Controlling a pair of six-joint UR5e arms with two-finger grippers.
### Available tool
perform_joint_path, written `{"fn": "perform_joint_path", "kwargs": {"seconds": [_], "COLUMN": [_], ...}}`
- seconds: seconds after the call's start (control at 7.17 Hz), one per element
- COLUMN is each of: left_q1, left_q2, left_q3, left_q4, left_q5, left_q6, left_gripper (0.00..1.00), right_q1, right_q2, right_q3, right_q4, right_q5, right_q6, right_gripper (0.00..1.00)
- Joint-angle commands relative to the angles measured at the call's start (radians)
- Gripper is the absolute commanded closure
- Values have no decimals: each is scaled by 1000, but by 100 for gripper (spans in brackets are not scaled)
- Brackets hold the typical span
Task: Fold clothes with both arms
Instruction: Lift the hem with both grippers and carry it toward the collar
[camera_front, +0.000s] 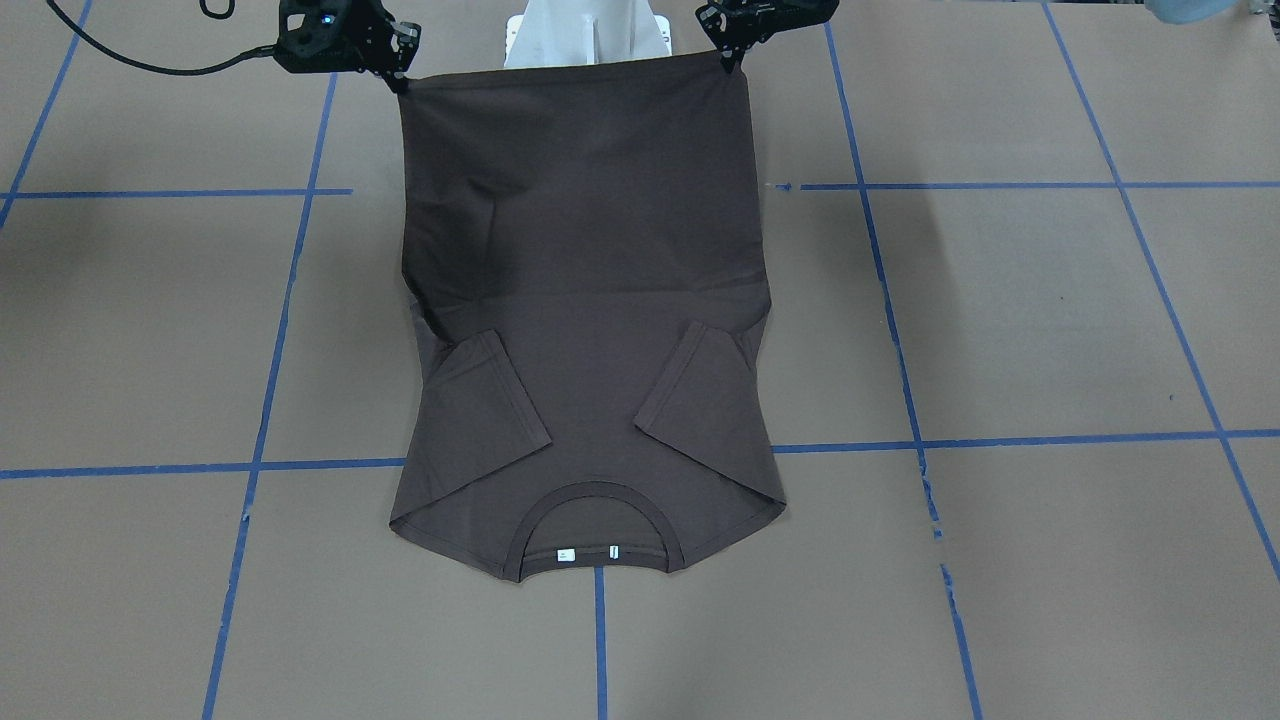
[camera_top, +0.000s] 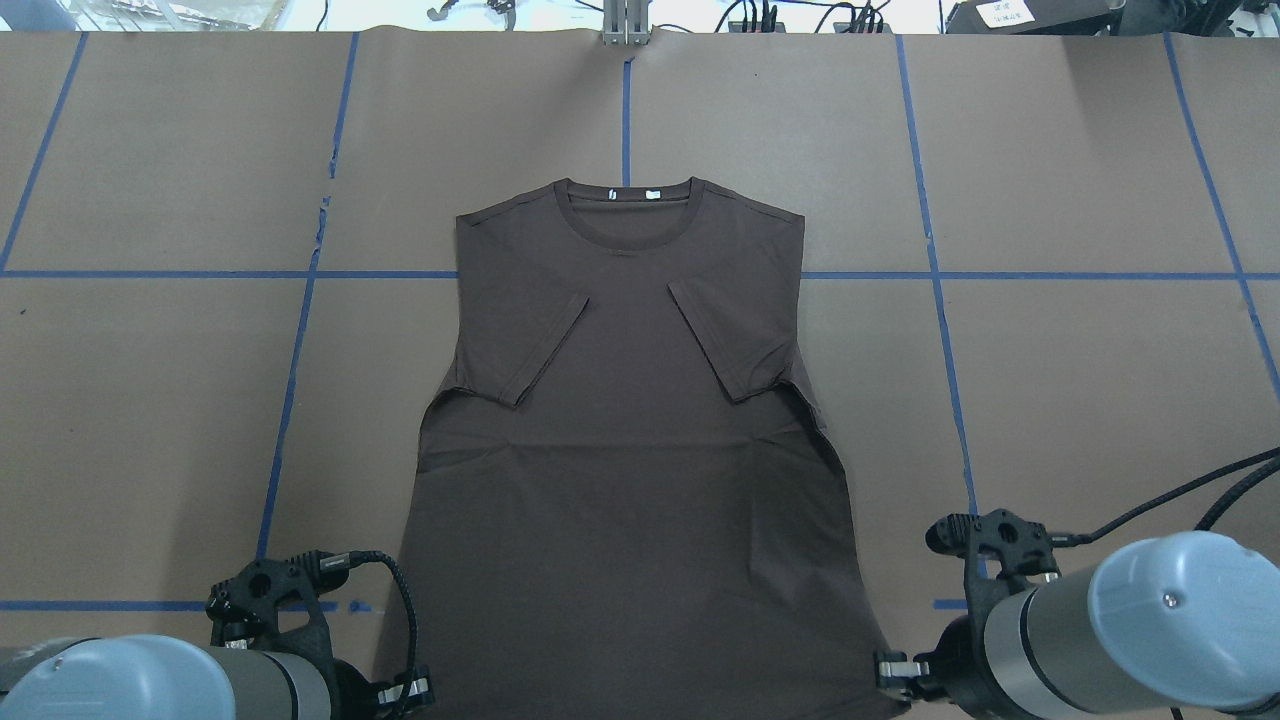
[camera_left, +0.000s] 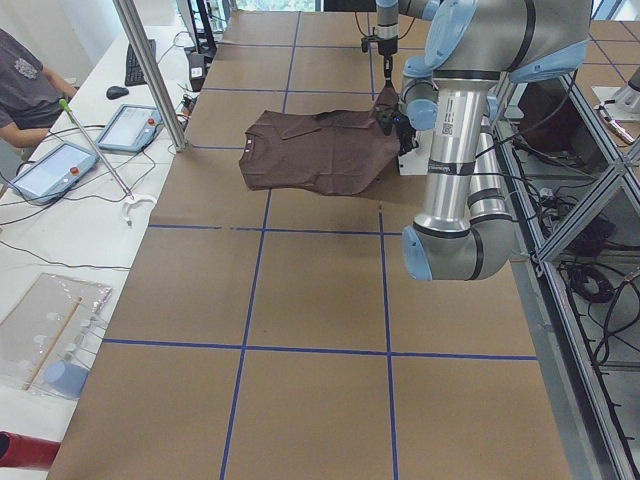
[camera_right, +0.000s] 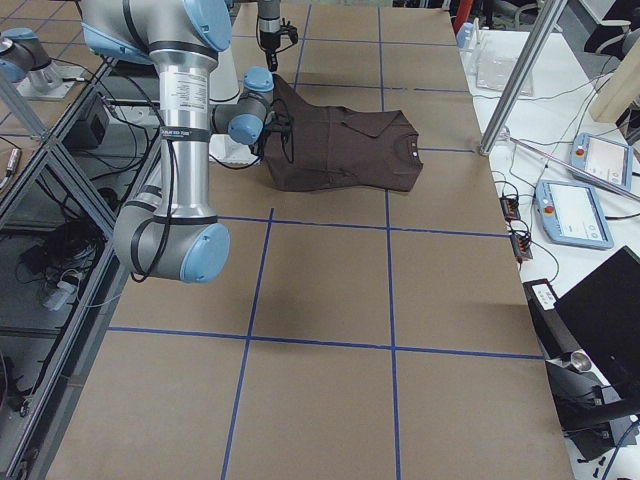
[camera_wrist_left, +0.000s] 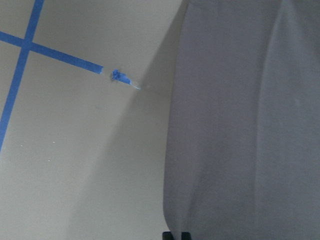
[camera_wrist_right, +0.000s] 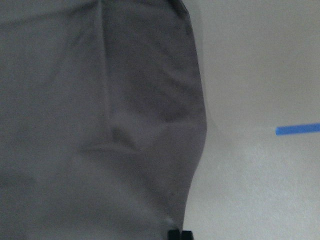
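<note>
Now | step: hem fold | left gripper (camera_front: 735, 58), right gripper (camera_front: 400, 82) clenched on T-shirt (camera_front: 585, 300) hem corners | next, likely: carry hem to collar (camera_front: 595, 495), well beyond jaws

Left gripper (camera_front: 727, 55): body cropped by the top edge, upper right of the front-facing view.
Right gripper (camera_front: 400, 78): body cropped likewise, upper left of the same view.
T-shirt (camera_top: 630, 480): hem runs off the bottom edge of the overhead view.
Neck tags (camera_front: 588, 553): print too small to read.
Pedestal base (camera_front: 585, 35): lower part hidden behind the raised hem; top cut by the frame.
Wrist views: cloth blurred; only the fingertips (camera_wrist_left: 167, 236) show, at the bottom edge.
Operator (camera_left: 25, 80): head cut off, upper left of the left-side view.
</note>
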Motion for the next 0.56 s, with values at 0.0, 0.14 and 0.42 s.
{"fn": "perform_joint_path", "kwargs": {"seconds": [0.0, 0.14, 0.42], "left_q1": [-160, -251, -417], "left_q2": [-51, -109, -201], "left_q3": [30, 88, 276], "left_q4": [0, 0, -14], "left_q5": [-3, -18, -77], "left_q6": [131, 217, 360], "left_gripper": [100, 100, 100], "right_q1": [179, 250, 365], "right_q2": [75, 132, 329], "right_q3": [-63, -109, -316], "right_q4": [2, 0, 0], "right_q5": [8, 8, 3], "right_q6": [-100, -145, -147], "right_gripper": [100, 100, 100]}}
